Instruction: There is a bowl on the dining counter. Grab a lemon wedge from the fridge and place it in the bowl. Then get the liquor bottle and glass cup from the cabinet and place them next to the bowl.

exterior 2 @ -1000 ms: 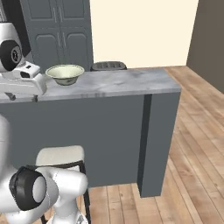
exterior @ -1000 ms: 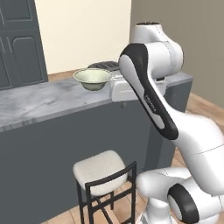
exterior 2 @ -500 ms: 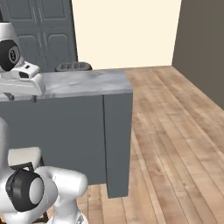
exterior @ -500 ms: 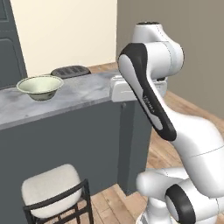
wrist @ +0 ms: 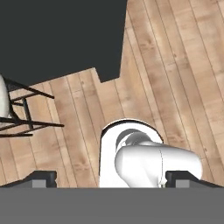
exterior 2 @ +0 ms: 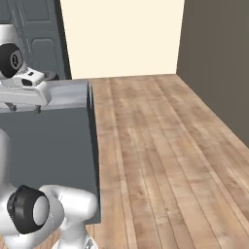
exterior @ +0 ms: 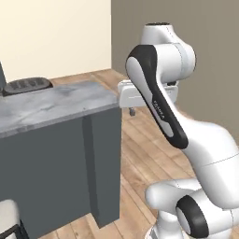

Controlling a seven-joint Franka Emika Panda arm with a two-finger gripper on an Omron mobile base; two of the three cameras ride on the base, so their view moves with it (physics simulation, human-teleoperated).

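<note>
Wooden plank floor (exterior 2: pixel 160 160) runs off toward a dark wall and a cream wall, and the near end of the dining counter (exterior: pixel 51 105) stands at the left of both base views, its marble tabletop over a plain dark front. A dark flat ridged object (exterior: pixel 27 85) stands behind that tabletop, past its back edge. The end effector (wrist: pixel 111 180) hangs beside the counter's corner, pointing down at the floor; its fingertips (wrist: pixel 41 178) stand spread wide with nothing between them. A stool (wrist: pixel 6 107) sits by the counter's front in the hand view. Judging from this, the lemon wedge step has not begun, since nothing is carried and no fridge is in sight. The risk now is the arm's forward link or the hand clipping the counter's corner, which sits just beside it, if the base turns toward the counter; the stool legs are another snag for the base. Compared with a second ago, the whole scene has slid left: the bowl has passed out of the base views, so the camera has moved, not the things.
</note>
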